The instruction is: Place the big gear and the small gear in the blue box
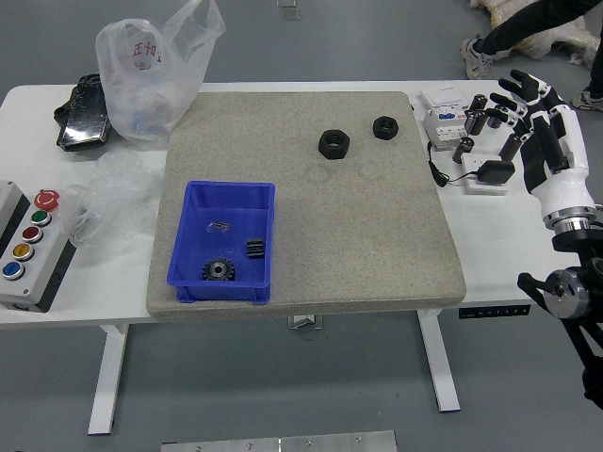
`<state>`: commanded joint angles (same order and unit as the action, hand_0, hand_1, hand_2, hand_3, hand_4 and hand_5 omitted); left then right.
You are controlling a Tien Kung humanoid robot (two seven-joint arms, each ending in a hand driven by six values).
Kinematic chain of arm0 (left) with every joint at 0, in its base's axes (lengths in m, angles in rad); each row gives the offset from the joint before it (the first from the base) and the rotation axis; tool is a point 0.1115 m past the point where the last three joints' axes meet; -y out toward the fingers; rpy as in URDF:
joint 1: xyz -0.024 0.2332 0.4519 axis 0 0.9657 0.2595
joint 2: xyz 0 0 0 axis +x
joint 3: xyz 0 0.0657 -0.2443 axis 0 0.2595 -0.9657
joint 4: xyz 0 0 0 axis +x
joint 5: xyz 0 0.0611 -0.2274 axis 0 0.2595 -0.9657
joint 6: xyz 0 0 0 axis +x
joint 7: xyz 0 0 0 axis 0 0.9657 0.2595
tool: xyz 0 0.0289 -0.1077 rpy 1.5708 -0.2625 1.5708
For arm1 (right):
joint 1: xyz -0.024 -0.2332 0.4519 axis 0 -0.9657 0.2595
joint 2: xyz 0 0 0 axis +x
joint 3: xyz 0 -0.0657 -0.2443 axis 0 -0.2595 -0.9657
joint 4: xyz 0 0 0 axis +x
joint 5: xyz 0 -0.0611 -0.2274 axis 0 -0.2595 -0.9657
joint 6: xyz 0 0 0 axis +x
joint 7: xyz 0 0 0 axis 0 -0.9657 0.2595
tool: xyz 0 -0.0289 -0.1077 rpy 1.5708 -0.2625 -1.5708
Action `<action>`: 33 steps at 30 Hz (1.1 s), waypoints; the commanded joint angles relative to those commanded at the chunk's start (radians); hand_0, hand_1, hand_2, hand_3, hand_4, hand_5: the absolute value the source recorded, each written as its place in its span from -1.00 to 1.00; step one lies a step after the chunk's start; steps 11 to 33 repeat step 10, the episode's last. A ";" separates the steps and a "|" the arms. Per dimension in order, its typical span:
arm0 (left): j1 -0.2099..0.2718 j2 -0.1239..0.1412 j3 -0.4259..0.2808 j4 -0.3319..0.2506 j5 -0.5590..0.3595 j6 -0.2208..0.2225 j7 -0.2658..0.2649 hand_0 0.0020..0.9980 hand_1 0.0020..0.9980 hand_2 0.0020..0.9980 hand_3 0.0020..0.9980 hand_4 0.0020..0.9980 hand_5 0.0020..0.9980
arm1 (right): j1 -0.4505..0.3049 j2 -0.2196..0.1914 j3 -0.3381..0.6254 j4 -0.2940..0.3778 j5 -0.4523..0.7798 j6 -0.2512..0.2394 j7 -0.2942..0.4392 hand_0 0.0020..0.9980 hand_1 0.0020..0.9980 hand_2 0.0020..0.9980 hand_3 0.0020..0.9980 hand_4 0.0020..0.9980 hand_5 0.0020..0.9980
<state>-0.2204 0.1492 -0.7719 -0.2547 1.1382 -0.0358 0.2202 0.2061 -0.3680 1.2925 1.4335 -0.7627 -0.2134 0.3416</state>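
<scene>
My right hand [535, 118] is over the table's right edge, fingers spread and holding nothing. The blue box [186, 235] stands at the left of the grey mat. Inside it, near the front, lies a dark toothed gear [219, 270], with a small black ridged part [255, 249] to its right and a small metallic piece [219, 227] behind. Two black ring-shaped parts are on the mat's far side: a larger one [334, 144] and a smaller one [384, 127]. My left arm is out of view.
A button panel [36, 250], clear plastic, a plastic bag [151, 75] and a black packet [87, 113] occupy the table's left. White devices [445, 124], a black cable and dark cylinders [510, 147] sit at the right. A person's legs [537, 21] show beyond the table.
</scene>
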 joint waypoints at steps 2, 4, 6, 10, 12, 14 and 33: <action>-0.002 -0.001 0.007 0.001 -0.006 0.000 -0.002 0.41 -0.11 0.00 0.41 0.42 0.02 | -0.003 0.000 0.005 -0.006 0.014 0.001 0.004 0.18 0.30 0.39 0.38 0.73 0.14; -0.004 -0.001 0.016 0.001 -0.015 0.001 -0.006 0.41 -0.11 0.00 0.41 0.42 0.02 | -0.005 0.000 0.009 -0.010 0.024 0.003 0.007 0.18 0.30 0.39 0.38 0.73 0.14; -0.007 -0.001 0.034 0.002 -0.031 0.003 -0.012 0.41 -0.15 -0.05 0.41 0.42 0.02 | -0.007 0.000 0.012 -0.014 0.034 0.005 0.010 0.11 0.26 0.37 0.37 0.72 0.15; -0.012 0.000 0.089 0.004 -0.080 0.009 -0.033 0.41 -0.15 -0.05 0.41 0.42 0.02 | -0.009 0.001 0.017 -0.022 0.054 0.011 0.014 0.11 0.26 0.37 0.37 0.72 0.15; -0.012 0.000 0.089 0.004 -0.080 0.009 -0.033 0.41 -0.15 -0.05 0.41 0.42 0.02 | -0.009 0.001 0.017 -0.022 0.054 0.011 0.014 0.11 0.26 0.37 0.37 0.72 0.15; -0.012 0.000 0.089 0.004 -0.080 0.009 -0.033 0.41 -0.15 -0.05 0.41 0.42 0.02 | -0.009 0.001 0.017 -0.022 0.054 0.011 0.014 0.11 0.26 0.37 0.37 0.72 0.15; -0.012 0.000 0.089 0.004 -0.080 0.009 -0.033 0.41 -0.15 -0.05 0.41 0.42 0.02 | -0.009 0.001 0.017 -0.022 0.054 0.011 0.014 0.11 0.26 0.37 0.37 0.72 0.15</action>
